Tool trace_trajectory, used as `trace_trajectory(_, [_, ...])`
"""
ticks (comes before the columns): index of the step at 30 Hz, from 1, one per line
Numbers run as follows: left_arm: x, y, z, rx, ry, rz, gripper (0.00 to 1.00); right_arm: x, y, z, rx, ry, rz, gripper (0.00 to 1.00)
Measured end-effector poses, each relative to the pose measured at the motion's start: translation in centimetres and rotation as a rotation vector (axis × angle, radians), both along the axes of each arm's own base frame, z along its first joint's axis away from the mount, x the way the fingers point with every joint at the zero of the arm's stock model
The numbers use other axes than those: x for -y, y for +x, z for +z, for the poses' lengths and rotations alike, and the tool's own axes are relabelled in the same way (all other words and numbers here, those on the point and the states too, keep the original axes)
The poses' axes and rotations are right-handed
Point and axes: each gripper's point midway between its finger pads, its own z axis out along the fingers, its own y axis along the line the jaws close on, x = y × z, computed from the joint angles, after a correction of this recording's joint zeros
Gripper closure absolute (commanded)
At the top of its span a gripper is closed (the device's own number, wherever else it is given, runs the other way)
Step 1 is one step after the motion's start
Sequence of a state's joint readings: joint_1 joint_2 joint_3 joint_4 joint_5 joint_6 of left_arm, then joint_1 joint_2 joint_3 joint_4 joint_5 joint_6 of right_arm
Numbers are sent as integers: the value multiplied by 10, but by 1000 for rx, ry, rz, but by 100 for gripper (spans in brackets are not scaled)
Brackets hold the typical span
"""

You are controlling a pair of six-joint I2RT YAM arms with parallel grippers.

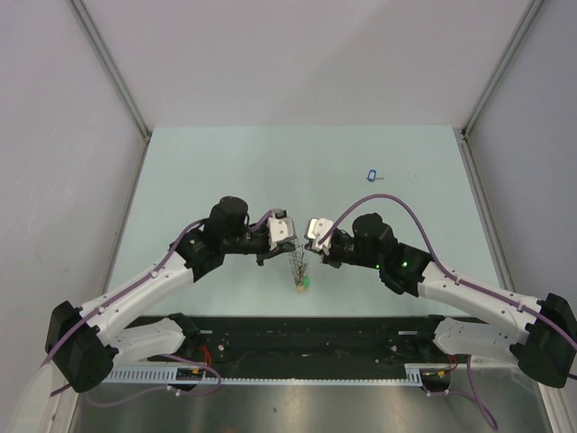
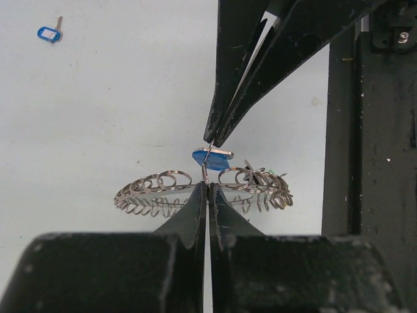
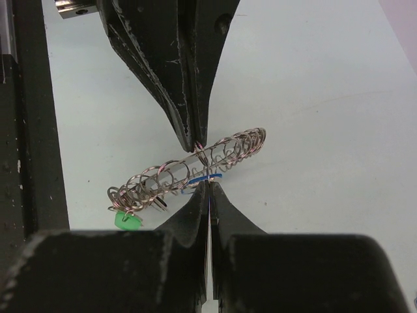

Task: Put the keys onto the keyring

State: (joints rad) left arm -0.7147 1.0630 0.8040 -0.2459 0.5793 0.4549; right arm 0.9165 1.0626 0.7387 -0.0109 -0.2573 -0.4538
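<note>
Left tool (image 2: pixel 207 186) pinched shut on keyring (image 2: pixel 153 189), right tool (image 2: pixel 212 141) clamping blue-tagged key (image 2: pixel 212 155) just above it, tips nearly touching

Top view: keyring (image 1: pixel 299 268) too small, fringe detail unreadable; loose blue-tagged key (image 1: pixel 371 175) mere speck. Left wrist view: keyring middle hidden behind left jaws; blue tag (image 2: pixel 212 155) at tips partly covered, threading onto keyring unclear. Right wrist view: green tag (image 3: pixel 128 220) lower edge hidden behind right jaws' housing.

The keyring (image 3: pixel 229 147) gleams metallic; the blue tag (image 2: pixel 212 155) looks smooth plastic.
</note>
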Motion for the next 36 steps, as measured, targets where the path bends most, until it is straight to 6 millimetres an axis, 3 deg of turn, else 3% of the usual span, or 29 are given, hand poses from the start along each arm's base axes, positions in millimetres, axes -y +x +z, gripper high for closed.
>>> trace_trajectory(36, [1,-3,-8,-33,15,-15,100,-2,-4,-7,-10,-22,23,100])
